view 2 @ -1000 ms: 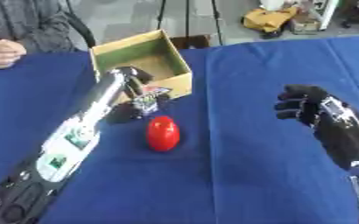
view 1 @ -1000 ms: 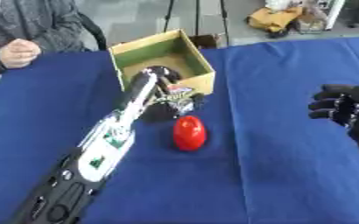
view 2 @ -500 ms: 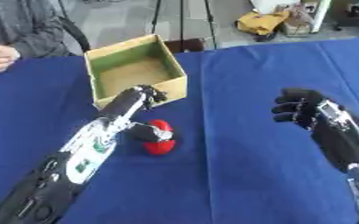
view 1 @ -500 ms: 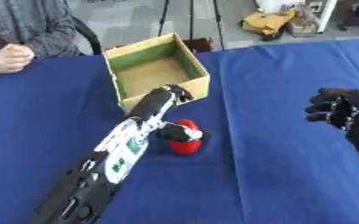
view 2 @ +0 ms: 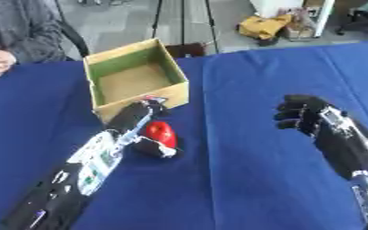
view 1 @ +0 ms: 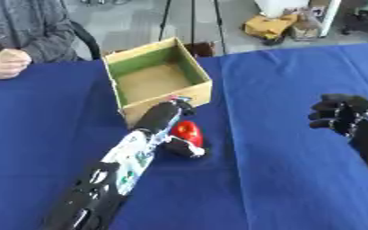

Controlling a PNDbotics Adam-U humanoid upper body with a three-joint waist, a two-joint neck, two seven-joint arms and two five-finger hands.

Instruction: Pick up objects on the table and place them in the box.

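Robot hand [view 1: 182, 146] on the left reaches round the red object [view 1: 187, 130] on the blue table [view 1: 281, 103], just before the open box [view 1: 157, 80] beyond it; lifting comes next.

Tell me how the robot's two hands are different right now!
The left hand is down on the blue table, right against the red object near the box; the right hand is out to the side, touching nothing. The left hand's fingers are open at the red object, while the right hand's fingers are open with nothing between them. Both hands are black.
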